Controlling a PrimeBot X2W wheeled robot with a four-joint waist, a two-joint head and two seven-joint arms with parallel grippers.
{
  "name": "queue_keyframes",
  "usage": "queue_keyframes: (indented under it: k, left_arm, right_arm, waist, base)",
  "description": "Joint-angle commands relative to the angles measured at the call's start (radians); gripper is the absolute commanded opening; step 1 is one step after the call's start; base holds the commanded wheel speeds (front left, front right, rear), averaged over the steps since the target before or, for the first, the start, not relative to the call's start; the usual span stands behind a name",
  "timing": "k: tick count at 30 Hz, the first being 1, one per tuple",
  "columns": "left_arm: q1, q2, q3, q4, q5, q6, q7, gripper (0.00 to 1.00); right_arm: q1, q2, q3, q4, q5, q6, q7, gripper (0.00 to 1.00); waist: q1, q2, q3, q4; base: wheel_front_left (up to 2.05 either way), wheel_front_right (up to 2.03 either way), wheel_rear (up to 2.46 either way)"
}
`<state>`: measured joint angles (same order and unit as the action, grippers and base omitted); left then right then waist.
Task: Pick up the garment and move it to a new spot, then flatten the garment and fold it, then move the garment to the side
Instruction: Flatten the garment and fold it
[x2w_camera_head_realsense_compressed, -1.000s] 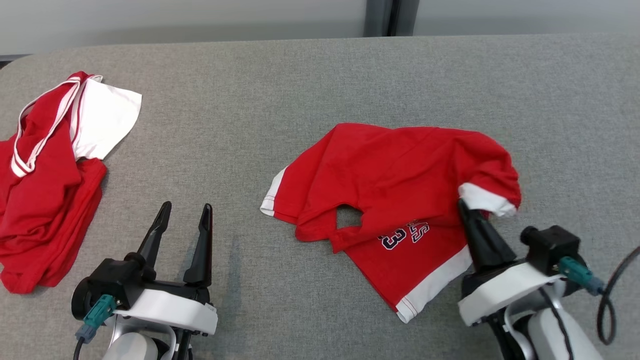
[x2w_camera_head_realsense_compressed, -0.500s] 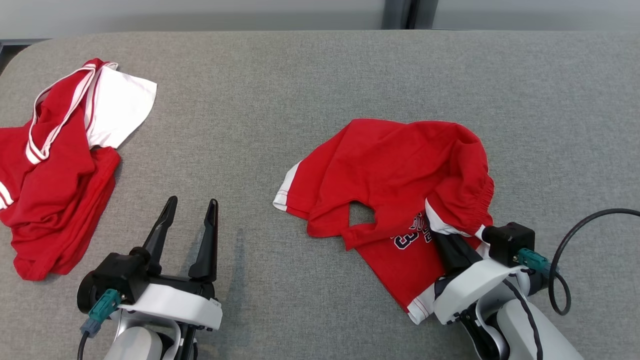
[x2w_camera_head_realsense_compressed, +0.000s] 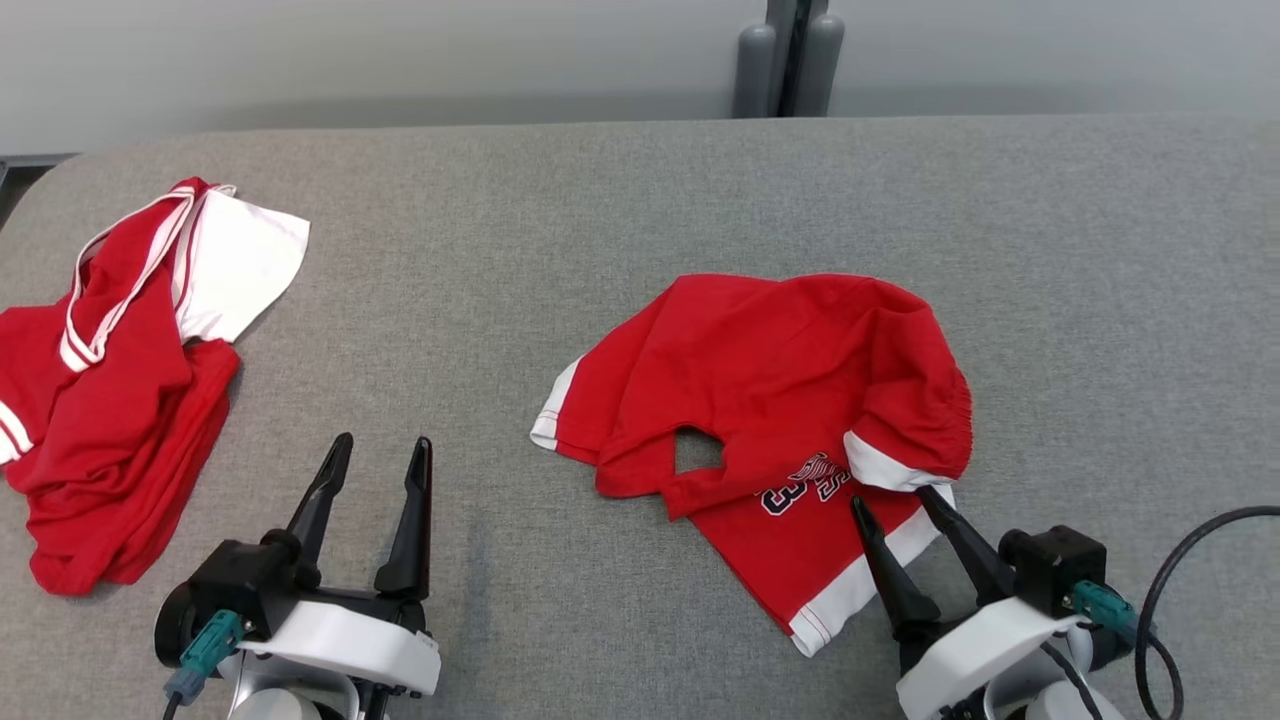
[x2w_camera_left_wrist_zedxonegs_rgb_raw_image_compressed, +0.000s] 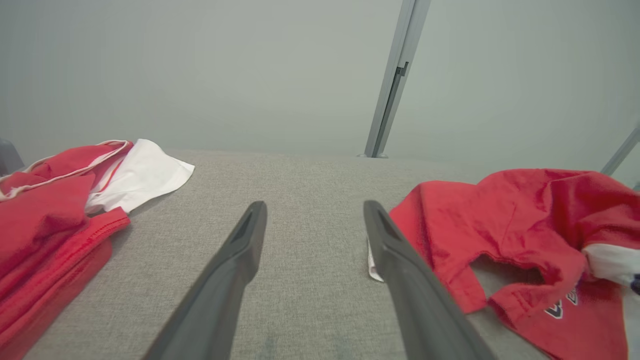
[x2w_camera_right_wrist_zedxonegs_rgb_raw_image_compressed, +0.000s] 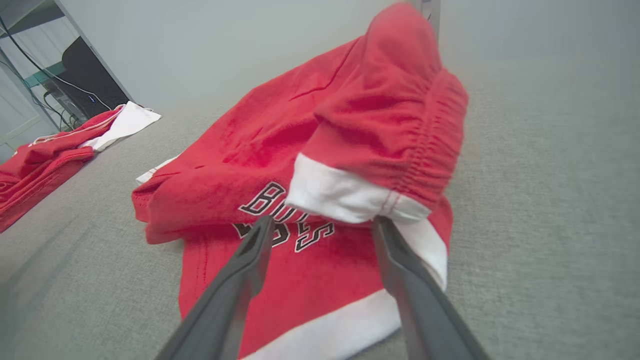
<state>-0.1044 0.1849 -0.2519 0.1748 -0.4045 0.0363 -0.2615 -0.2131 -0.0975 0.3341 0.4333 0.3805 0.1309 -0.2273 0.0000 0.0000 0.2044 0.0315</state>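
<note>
The garment (x2w_camera_head_realsense_compressed: 770, 400), red shorts with white hem bands and dark lettering, lies bunched at the centre right of the grey table, one leg folded back over the other. My right gripper (x2w_camera_head_realsense_compressed: 895, 497) stands open just in front of the folded-back white hem (x2w_camera_right_wrist_zedxonegs_rgb_raw_image_compressed: 350, 197), its jaws spread over the lower leg and holding nothing. My left gripper (x2w_camera_head_realsense_compressed: 378, 450) is open above bare table, left of the garment (x2w_camera_left_wrist_zedxonegs_rgb_raw_image_compressed: 505, 240).
A second heap of red and white clothes (x2w_camera_head_realsense_compressed: 120, 360) lies at the table's left edge. The grey table (x2w_camera_head_realsense_compressed: 620, 200) has bare room at the back and far right. A grey post (x2w_camera_head_realsense_compressed: 792, 60) stands behind it. A black cable (x2w_camera_head_realsense_compressed: 1190, 560) loops at my right wrist.
My right gripper has opened and let go of the white-hemmed leg, which now lies folded over the garment. It drew back toward me. The head camera shifted a little.
</note>
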Motion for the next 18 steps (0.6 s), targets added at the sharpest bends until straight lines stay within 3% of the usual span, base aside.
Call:
queue_keyframes:
  k: [1,9,18]
  left_arm:
    - [0.013,0.011,0.004,0.005,0.008,-0.001,-0.004,1.0]
    - [0.04,0.018,0.005,0.003,0.004,0.007,-0.004,1.0]
    - [0.072,0.037,0.024,-0.022,-0.012,0.028,0.0,1.0]
  right_arm:
    - [0.042,-0.005,-0.015,-0.035,-0.016,0.0,0.016,1.0]
    - [0.177,-0.003,-0.082,-0.179,-0.07,0.0,0.079,1.0]
    - [0.227,0.005,-0.269,-0.366,-0.138,0.0,0.118,1.0]
  waist:
    - [0.0,0.0,-0.031,-0.019]
    - [0.0,0.0,-0.074,-0.03]
    - [0.0,0.0,-0.099,-0.035]
  base:
    - [0.0,0.0,0.0]
    - [0.0,0.0,0.0]
    - [0.0,0.0,0.0]
